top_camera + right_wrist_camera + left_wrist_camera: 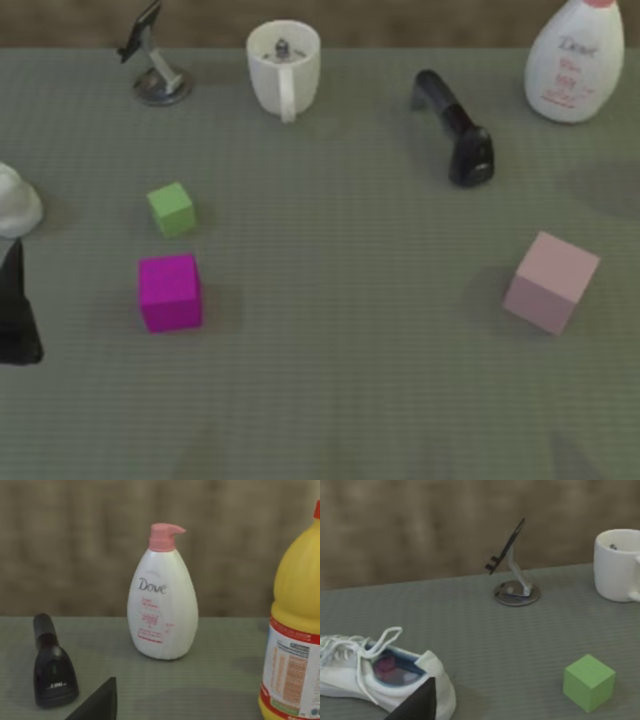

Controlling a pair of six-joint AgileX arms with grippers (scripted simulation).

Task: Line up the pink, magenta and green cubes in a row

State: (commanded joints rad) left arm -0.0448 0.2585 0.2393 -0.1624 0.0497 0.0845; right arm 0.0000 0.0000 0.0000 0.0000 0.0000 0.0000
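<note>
Three cubes sit on the grey-green table [340, 300], none of them in a row yet. At the top view's far left edge a white shoe [15, 200] pokes into view, with a dark wedge of the left arm's gripper [15, 305] just below it; whether that gripper is wide or narrow cannot be told, and it holds nothing that shows. To the right of it, on the left side of the table, the green cube [171, 208] lies just above the magenta cube [169, 291], the two near each other but apart. Behind them, toward the far edge, stands a tilted phone stand [152, 62] on a round metal base, and farther right a white mug [284, 66] with its handle facing the near side. Right of centre a black barcode scanner [455, 128] lies on the table. The pink cube [551, 281] rests well apart from the other two, on the right side and turned at an angle. A white Dove pump bottle [575, 58] stands at the far right corner. The right wrist view adds a yellow bottle [295, 630] and a dark tip of the right gripper [97, 702], whose opening cannot be told.
</note>
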